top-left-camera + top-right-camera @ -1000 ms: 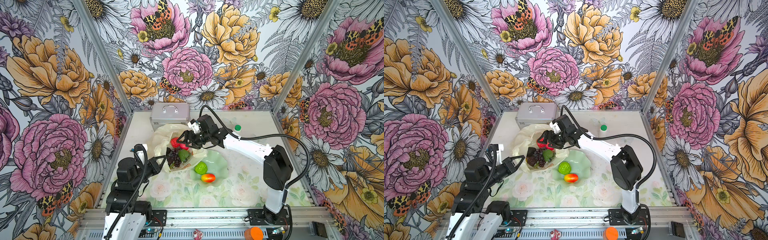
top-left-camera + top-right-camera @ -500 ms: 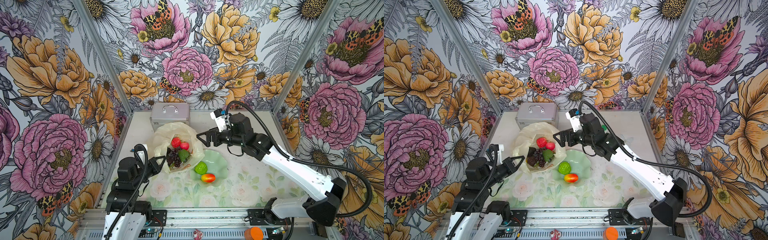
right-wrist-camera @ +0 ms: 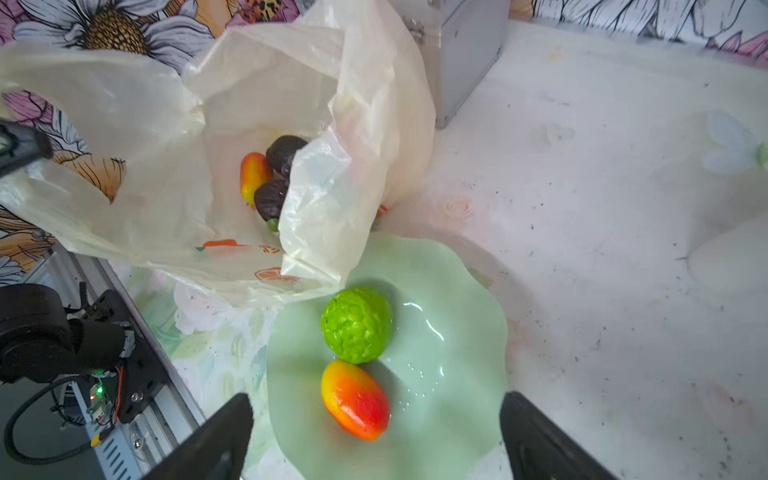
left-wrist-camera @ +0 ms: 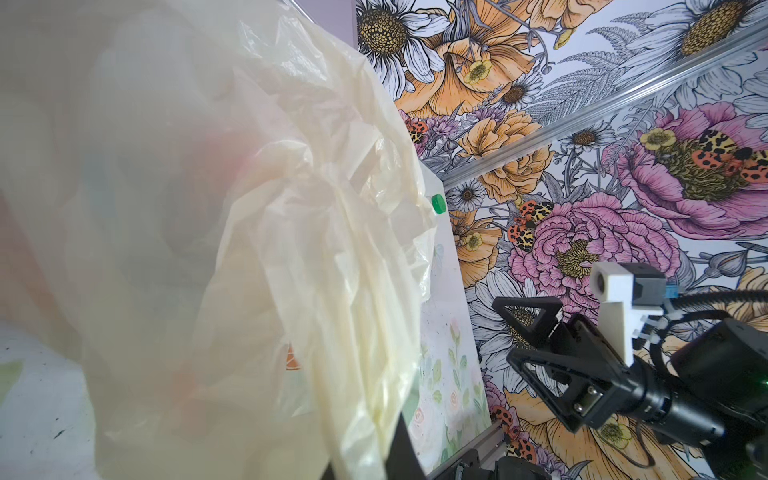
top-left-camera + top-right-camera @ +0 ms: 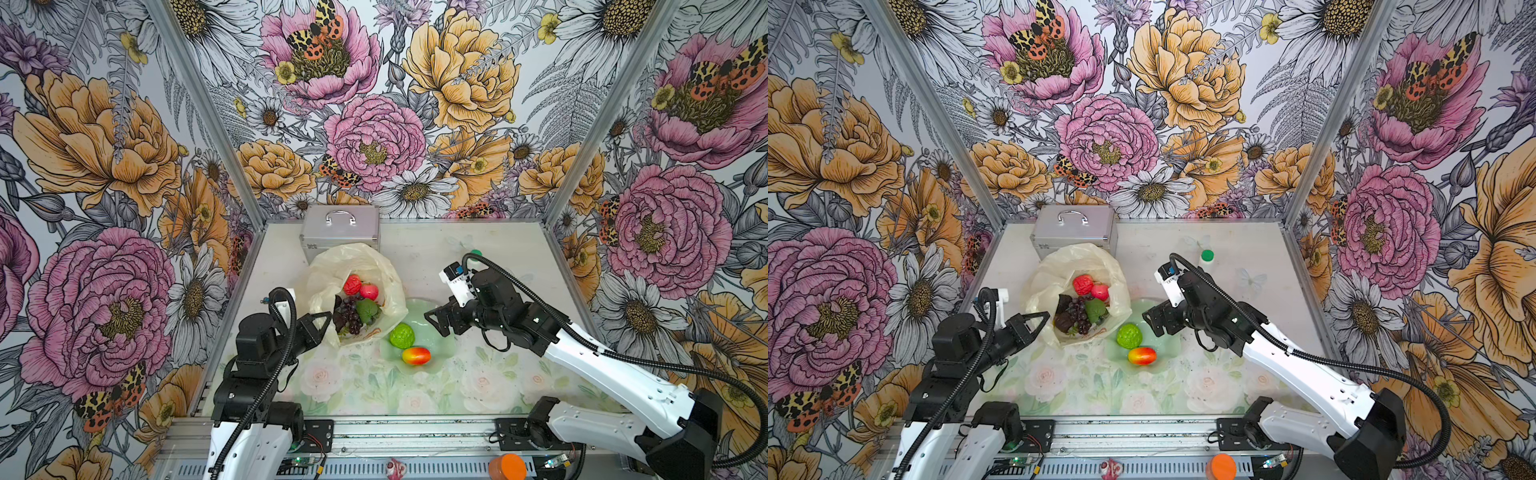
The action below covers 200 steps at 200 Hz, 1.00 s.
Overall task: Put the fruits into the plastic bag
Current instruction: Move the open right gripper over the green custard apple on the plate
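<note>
Right hand: jaws spread wide and empty, hovering over the far edge of the dish, near the two fruits left on it.
Left hand: fingers pressed together on the near rim of the plastic bag, pinching the film so the mouth stays lifted and open.
Fruits to move: the lime-green ball and the mango lie touching each other on the dish, just beside the bag's mouth.
Fruits bagged: the strawberry, the apple and the grape bunch sit inside; the right wrist view also shows a second mango and dark fruits deeper in.
Risk, pick: the two fruits touch, so closing on one will probably nudge the other, and it could roll off the shallow wavy rim onto the counter.
Risk, grip: both are glossy and rounded, so an off-centre squeeze could squirt one out of the jaws.
Risk, bag: a fold of film droops over part of the opening. A fruit dropped on it could slide out, or a finger could snag the film and pull it from the pinch.
Textures: the bag is thin, crinkly and translucent, the ball bumpy, the mango smooth, the dish glassy pale green.
</note>
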{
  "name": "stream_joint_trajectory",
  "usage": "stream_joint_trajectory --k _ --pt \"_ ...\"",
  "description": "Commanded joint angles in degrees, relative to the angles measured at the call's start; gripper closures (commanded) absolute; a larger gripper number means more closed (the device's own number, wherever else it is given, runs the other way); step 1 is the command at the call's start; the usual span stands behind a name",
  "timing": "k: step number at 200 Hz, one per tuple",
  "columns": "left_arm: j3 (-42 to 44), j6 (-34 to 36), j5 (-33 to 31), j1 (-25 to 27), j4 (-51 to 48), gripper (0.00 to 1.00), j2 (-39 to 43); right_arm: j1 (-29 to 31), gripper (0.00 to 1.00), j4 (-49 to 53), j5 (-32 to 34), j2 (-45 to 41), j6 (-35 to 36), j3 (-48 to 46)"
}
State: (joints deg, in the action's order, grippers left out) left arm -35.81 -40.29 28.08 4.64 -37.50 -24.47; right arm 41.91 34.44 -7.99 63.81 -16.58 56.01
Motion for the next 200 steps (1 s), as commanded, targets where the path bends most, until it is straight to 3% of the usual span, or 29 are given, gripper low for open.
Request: stream_joint_trajectory --k 1,106,200 --pt "0.3 0.7 -1.0 0.0 -0.1 1.0 -0.1 0.1 0.05 0.9 -2.2 2.6 -1.7 -1.4" --pt "0.2 0.3 -1.7 0.1 -0.9 1.0 0.7 2.2 0.06 -5.8 -8.6 21.1 -2.8 1.7" --pt "0.3 0.2 -1.9 0.1 -1.1 1.0 0.8 3.2 0.06 -8.8 -10.8 31.2 -3.7 6.4"
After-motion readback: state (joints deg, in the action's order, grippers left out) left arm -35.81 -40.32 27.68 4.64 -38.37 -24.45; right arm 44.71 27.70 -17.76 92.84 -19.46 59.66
